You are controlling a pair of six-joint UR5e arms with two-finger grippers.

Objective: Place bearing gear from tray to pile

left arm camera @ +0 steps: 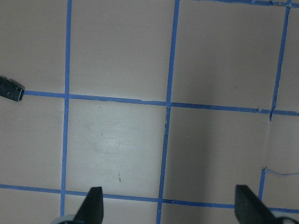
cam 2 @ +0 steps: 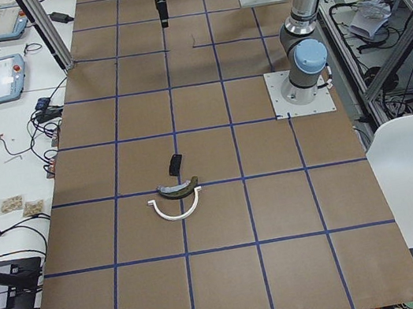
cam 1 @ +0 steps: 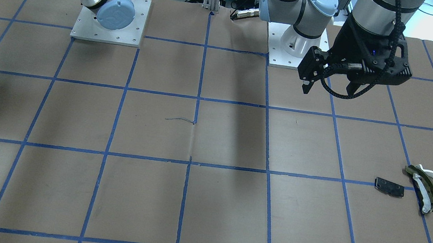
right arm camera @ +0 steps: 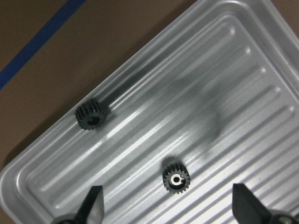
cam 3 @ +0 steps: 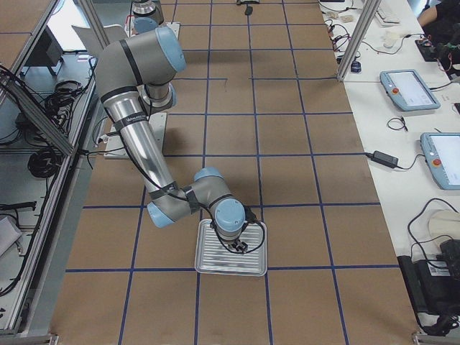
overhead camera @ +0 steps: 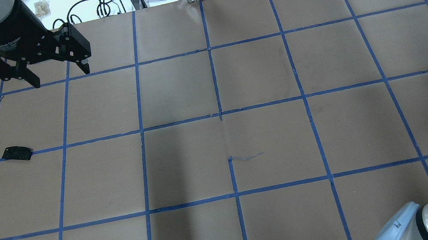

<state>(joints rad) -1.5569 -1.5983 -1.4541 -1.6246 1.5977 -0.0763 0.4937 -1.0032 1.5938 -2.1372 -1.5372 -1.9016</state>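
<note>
only the right wrist view shows gears (right arm camera: 177, 180) on tray (right arm camera: 243, 70).

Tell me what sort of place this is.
Most likely a robotics lab workcell. The table is covered in brown paper with a blue tape grid. The right arm reaches over a metal tray, and teach pendants and cables lie on the side bench.
</note>
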